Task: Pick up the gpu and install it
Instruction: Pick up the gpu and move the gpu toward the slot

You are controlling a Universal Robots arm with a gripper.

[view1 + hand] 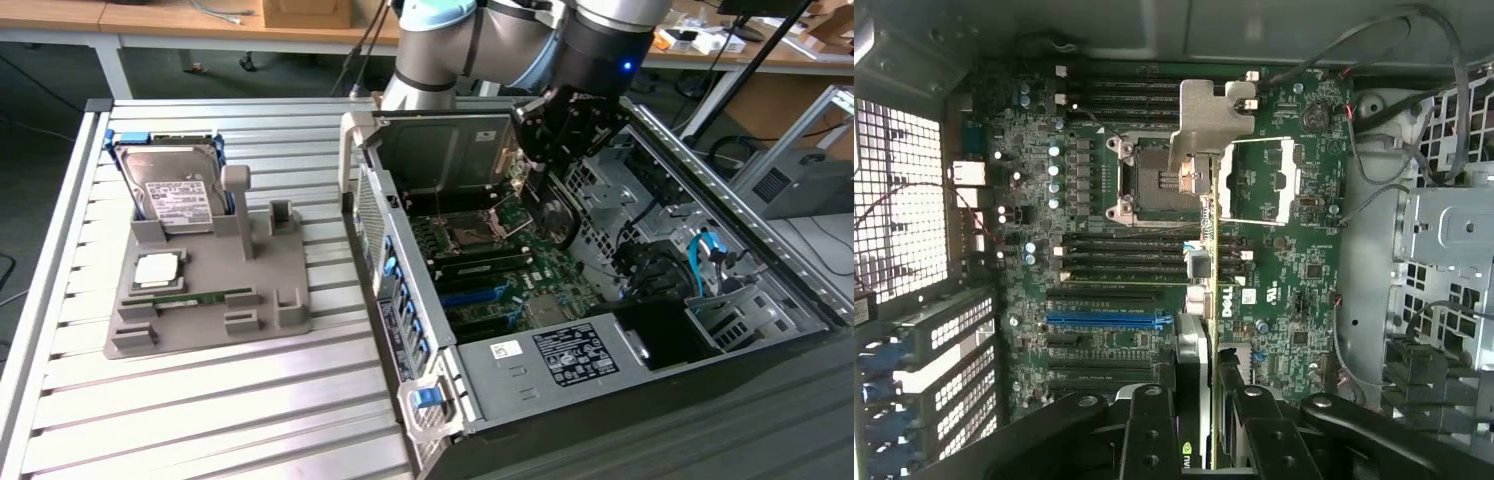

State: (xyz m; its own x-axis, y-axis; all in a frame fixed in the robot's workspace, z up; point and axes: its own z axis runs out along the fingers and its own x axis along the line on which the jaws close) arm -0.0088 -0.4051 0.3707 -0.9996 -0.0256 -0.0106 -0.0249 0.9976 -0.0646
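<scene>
On the green motherboard (1274,290) inside the computer case (747,250), a white "DELL" logo (1223,299) is printed, standing sideways in the wrist view. The hard drive (174,190) carries a white label (176,200) and the grey power supply (587,350) a white-printed sticker (574,355); their text is too small to read.

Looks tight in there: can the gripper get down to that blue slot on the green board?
Probably yes. The gripper, holding the gpu, hangs over the open case, and the blue slot lies uncovered below.
</scene>
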